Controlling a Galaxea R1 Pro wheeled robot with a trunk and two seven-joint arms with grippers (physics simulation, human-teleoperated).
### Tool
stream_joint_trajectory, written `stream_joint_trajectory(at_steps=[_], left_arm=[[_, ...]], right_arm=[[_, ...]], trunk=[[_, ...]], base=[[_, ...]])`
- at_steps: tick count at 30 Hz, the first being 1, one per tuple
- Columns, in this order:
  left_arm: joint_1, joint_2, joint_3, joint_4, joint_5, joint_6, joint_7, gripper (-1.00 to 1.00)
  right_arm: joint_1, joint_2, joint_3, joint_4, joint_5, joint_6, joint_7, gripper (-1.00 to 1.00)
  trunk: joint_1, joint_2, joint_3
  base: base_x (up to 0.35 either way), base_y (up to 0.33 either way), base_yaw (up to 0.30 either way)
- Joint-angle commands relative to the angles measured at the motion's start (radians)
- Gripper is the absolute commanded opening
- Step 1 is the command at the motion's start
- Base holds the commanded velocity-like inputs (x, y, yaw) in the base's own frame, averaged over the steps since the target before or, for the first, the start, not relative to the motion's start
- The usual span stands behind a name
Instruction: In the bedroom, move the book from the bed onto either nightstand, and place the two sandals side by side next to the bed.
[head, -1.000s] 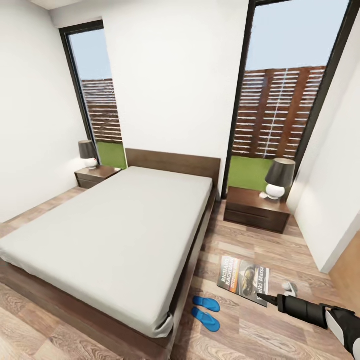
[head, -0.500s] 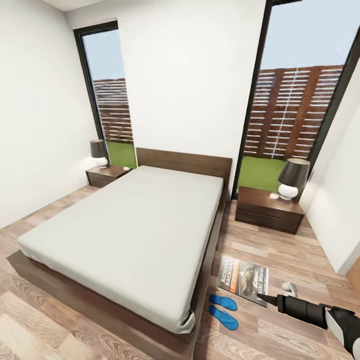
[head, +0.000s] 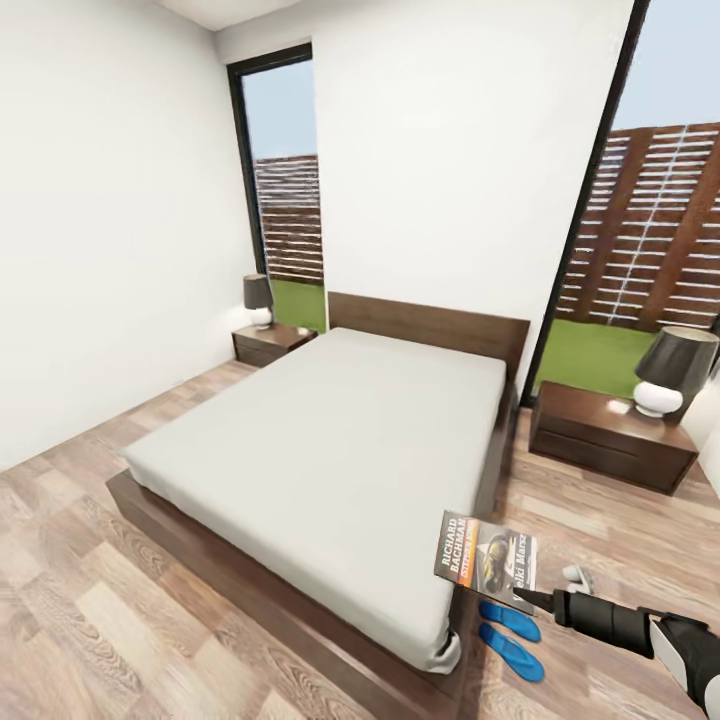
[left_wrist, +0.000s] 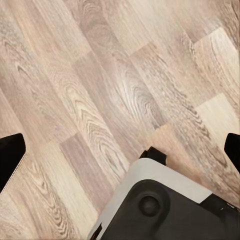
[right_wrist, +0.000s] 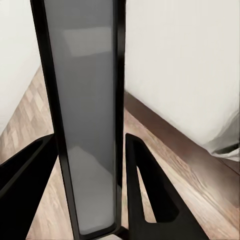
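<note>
My right gripper (head: 533, 598) is shut on the book (head: 487, 558), a thick one with an orange band, and holds it above the floor by the bed's near right corner. In the right wrist view the book (right_wrist: 85, 100) stands edge-on between the two dark fingers (right_wrist: 142, 180). Two blue sandals (head: 510, 636) lie side by side on the floor just below it, next to the bed (head: 340, 450). One nightstand (head: 608, 438) stands right of the bed, the other nightstand (head: 272, 343) at the far left. My left gripper (left_wrist: 121, 152) is open over bare floor.
Each nightstand carries a dark-shaded lamp (head: 672, 372). Tall windows flank the headboard. Wooden floor (head: 90, 600) stretches left of the bed's foot. The robot's grey base (left_wrist: 160, 205) shows in the left wrist view.
The whole head view has swung, so bed, nightstands and sandals sit further right in the picture. The right gripper still holds the book at the same spot in the picture.
</note>
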Motion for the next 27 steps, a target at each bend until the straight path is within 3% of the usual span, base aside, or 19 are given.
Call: stream_joint_trajectory(at_steps=[1,18,27], left_arm=[[-0.001,0.000,0.001,0.001,0.007,-0.004,-0.001,1.00],[-0.001,0.001,0.001,0.001,0.007,-0.004,-0.002,1.00],[-0.001,0.002,0.001,0.001,0.007,-0.003,-0.042,1.00]], right_arm=[[-0.001,0.000,-0.009,-0.001,0.002,0.011,0.005,-1.00],[-0.001,0.000,-0.009,-0.001,0.003,0.010,0.006,-1.00],[-0.001,0.000,-0.011,0.000,0.002,0.010,0.006,-1.00]], trunk=[[0.001,-0.002,-0.003],[0.001,-0.002,-0.012],[0.001,-0.002,-0.013]], base=[[0.000,0.350,0.284],[0.046,0.350,0.280],[0.100,0.350,0.083]])
